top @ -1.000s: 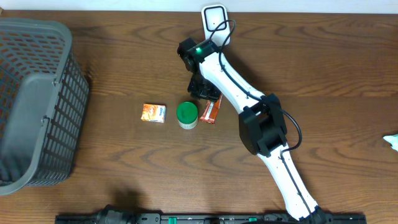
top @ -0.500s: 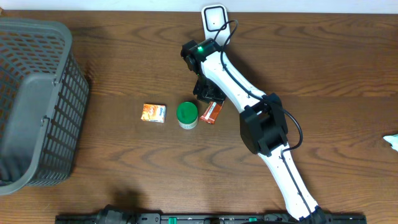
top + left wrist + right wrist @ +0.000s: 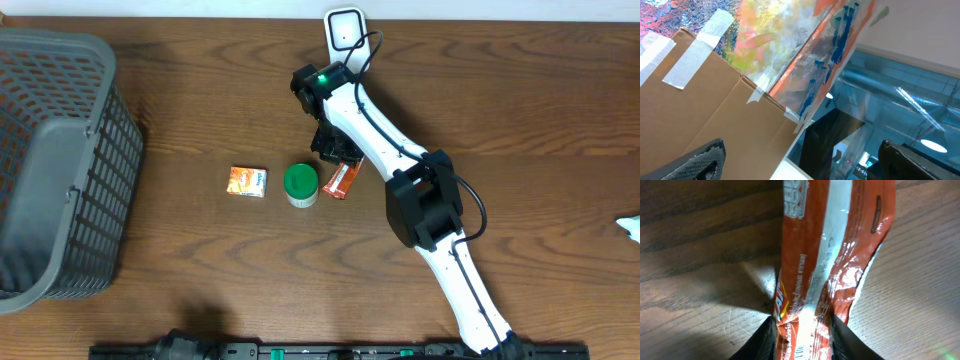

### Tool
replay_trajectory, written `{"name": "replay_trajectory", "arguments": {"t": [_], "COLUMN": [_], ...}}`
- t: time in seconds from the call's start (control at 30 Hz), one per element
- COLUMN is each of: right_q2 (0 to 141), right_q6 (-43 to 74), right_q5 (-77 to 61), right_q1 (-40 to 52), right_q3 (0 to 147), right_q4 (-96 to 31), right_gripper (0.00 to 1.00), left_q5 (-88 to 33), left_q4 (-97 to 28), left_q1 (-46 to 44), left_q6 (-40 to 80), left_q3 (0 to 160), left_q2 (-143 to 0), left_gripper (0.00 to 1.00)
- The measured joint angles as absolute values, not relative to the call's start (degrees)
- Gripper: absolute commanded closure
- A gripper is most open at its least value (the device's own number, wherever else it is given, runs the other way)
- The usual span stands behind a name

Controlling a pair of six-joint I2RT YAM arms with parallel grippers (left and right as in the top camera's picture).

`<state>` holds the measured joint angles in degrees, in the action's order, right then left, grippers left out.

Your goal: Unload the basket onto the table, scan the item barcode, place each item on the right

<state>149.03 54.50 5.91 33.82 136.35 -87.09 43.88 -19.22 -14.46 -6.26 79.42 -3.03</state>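
Pinching red packet (image 3: 830,255) w/ right jaws, narrow, one finger (image 3: 762,340) on each side. Lying on worktop (image 3: 520,90) near the mid, a bit toward back edge, just beside green-lid jar (image 3: 301,184). Further left, apart: small orange box (image 3: 247,181). By left edge: grey basket (image 3: 60,150). At back edge: white scanner (image 3: 345,27). Holding nothing w/ left jaws, spread wide, facing brown cardboard box (image 3: 705,110).

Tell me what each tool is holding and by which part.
Right tool pinches the orange-red snack packet by one end, the packet lying on the table. Left tool is open, holding nothing.
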Motion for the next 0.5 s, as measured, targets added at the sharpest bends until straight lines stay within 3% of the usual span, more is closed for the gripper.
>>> {"name": "replay_trajectory", "arguments": {"t": [0.17,0.33,0.5], "right_q2": [149.0,148.3,147.9], "right_q6": [55.4,57.3,58.1], "right_q5": [5.9,6.6,6.8], "right_q1": [33.5,33.4,33.4], "right_q3": [135.3,131.6,130.7], "right_q4": [-87.1,-86.8,-86.3], "right_gripper": [0.78,0.99,0.99], "left_q5": [43.9,43.9,43.9], "left_q4": [-19.2,-19.2,-19.2], "left_q1": [-14.5,-14.5,-14.5], "left_q6": [-6.3,-6.3,-6.3], "left_q3": [79.4,79.4,79.4], "left_q2": [-3.0,-3.0,-3.0], "left_gripper": [0.02,0.02,0.02]}}
